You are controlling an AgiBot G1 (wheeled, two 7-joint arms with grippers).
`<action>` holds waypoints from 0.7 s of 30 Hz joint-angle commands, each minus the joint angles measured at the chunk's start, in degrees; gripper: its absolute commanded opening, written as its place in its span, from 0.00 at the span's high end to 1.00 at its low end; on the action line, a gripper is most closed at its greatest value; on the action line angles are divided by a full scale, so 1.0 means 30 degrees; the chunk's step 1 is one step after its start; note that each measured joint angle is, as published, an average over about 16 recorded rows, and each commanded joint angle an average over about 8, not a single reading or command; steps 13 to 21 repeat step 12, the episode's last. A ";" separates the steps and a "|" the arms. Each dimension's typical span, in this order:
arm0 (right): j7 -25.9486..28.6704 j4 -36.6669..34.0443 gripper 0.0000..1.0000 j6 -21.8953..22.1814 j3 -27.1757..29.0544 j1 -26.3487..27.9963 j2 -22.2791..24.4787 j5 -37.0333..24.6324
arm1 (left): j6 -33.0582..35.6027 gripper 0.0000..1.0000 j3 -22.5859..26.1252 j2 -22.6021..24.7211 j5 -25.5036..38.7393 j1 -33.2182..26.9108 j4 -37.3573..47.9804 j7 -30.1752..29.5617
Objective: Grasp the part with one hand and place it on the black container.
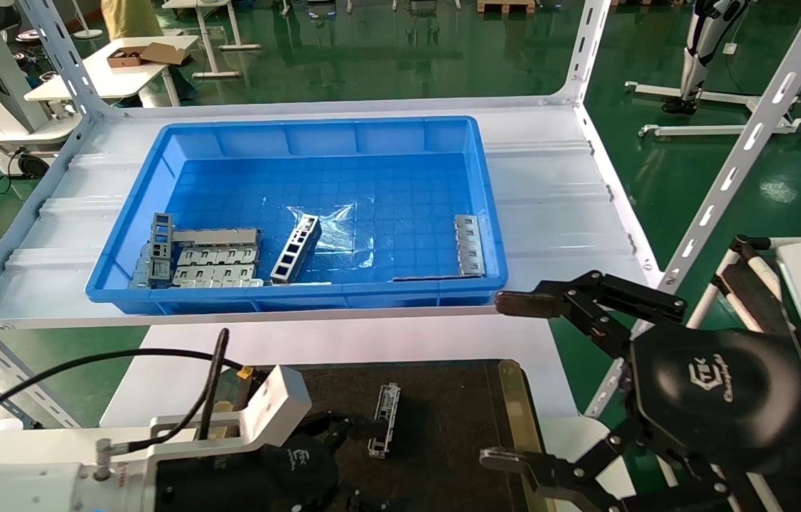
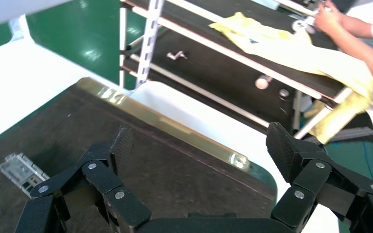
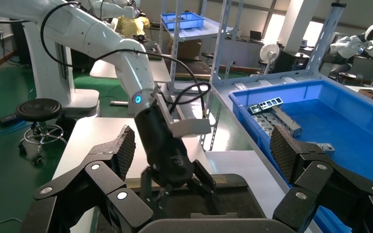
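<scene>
A slim silver-grey part (image 1: 386, 410) lies flat on the black container (image 1: 450, 419), a felt tray with brass side rails. It also shows in the left wrist view (image 2: 21, 172), off to one side of the fingers. My left gripper (image 1: 352, 462) is open and empty, high above the tray just left of the part and not touching it. In its own view the left gripper (image 2: 201, 145) spreads over bare felt (image 2: 175, 174) near the brass rail (image 2: 175, 128). My right gripper (image 1: 521, 380) is open and empty, beyond the tray's right edge. The right wrist view shows the right gripper (image 3: 204, 148) facing the left gripper (image 3: 175, 177).
A blue plastic bin (image 1: 315, 135) stands on the white shelf behind the tray. It holds a ladder-like strip (image 1: 296, 249), flat slotted plates (image 1: 215, 264) and another piece (image 1: 469, 245). White slotted rack posts (image 1: 734, 163) rise at the right. A person (image 2: 354, 29) works beyond the table.
</scene>
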 commanded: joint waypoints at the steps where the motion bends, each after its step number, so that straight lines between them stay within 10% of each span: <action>1: 0.0000 0.0000 0.00 0.0000 0.0000 0.0000 0.0000 0.0000 | 0.0993 0.00 -0.0185 -0.0324 -0.0060 -0.0274 0.0016 0.0354; 21: -0.0001 0.0000 0.00 0.0000 -0.0001 0.0000 0.0000 0.0001 | 0.3263 0.00 -0.0762 -0.1427 -0.0497 -0.1253 0.0034 0.0721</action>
